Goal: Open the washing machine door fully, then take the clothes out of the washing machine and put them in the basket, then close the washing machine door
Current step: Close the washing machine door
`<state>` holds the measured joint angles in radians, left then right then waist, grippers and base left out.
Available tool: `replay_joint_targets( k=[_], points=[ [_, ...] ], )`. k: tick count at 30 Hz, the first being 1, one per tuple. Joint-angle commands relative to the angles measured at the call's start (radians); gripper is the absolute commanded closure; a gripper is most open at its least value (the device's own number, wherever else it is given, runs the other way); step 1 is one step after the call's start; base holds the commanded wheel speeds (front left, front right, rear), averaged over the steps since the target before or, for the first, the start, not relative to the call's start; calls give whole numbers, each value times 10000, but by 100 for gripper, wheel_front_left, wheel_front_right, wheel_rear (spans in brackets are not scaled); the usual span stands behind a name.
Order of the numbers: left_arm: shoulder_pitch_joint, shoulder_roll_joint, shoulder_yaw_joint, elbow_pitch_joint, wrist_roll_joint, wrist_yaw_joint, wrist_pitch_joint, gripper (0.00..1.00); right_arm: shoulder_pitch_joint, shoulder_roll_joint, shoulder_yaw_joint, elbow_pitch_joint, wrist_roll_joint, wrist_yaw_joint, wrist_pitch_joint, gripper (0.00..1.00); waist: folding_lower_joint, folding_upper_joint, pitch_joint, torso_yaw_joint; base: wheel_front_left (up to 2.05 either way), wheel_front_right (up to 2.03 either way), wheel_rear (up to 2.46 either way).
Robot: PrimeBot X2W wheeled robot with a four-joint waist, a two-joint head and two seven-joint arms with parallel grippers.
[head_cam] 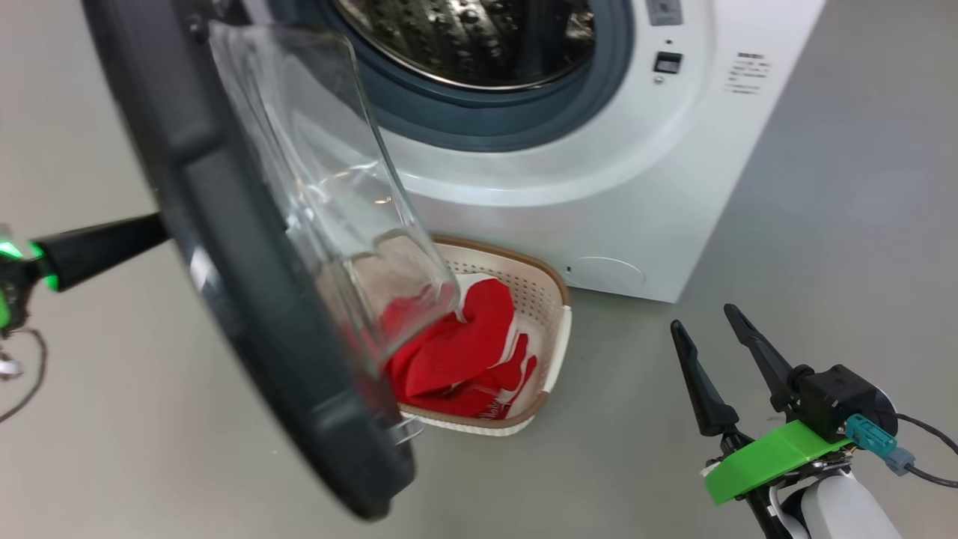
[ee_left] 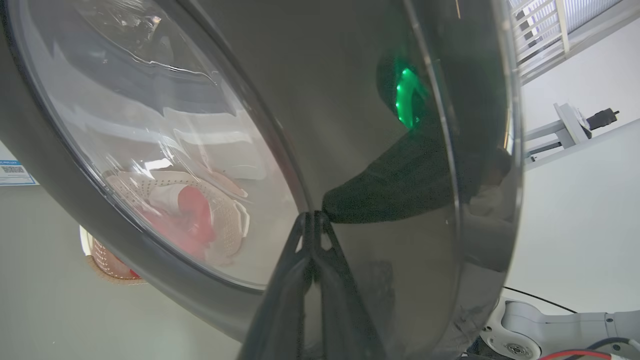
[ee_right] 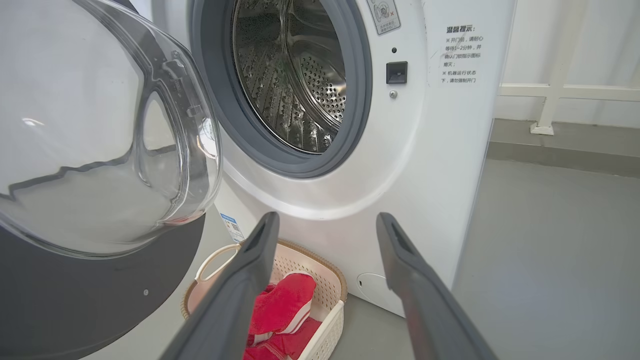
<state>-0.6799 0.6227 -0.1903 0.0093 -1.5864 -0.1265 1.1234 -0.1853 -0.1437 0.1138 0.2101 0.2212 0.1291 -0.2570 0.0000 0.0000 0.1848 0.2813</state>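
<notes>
The washing machine [head_cam: 599,202] stands with its door [head_cam: 224,262] swung out to the left, glass bowl [head_cam: 322,172] facing the steel drum [head_cam: 479,37]. No clothes show in the part of the drum I see. Red clothes [head_cam: 464,352] lie in the basket [head_cam: 554,284] on the floor under the opening. My left gripper [ee_left: 314,217] is shut, its tips against the door's glossy outer face [ee_left: 375,125]; its dark fingers [head_cam: 105,247] reach behind the rim. My right gripper [head_cam: 703,318] hangs open and empty to the right of the basket [ee_right: 330,272].
The door latch socket [ee_right: 396,72] sits right of the grey rubber ring. A white railing [ee_right: 550,90] stands behind the machine on the right. Grey floor [head_cam: 823,262] spreads right of the machine. A loose cable [head_cam: 22,389] hangs by my left wrist.
</notes>
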Motion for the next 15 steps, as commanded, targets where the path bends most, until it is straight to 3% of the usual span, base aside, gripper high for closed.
replay_joint_targets(
  k=[1,15],
  points=[
    [-484,373,417,-353,71,-42,-93,100,-61,77,194,-275,-164,16,-48,0,0,0,99,-232,0,0,0],
    [-1158,-655,-68,-568,495,-42,-823,100,-204,324,189,-424,-223,16,-48,0,0,0,328,-1541,0,0,0]
  ],
)
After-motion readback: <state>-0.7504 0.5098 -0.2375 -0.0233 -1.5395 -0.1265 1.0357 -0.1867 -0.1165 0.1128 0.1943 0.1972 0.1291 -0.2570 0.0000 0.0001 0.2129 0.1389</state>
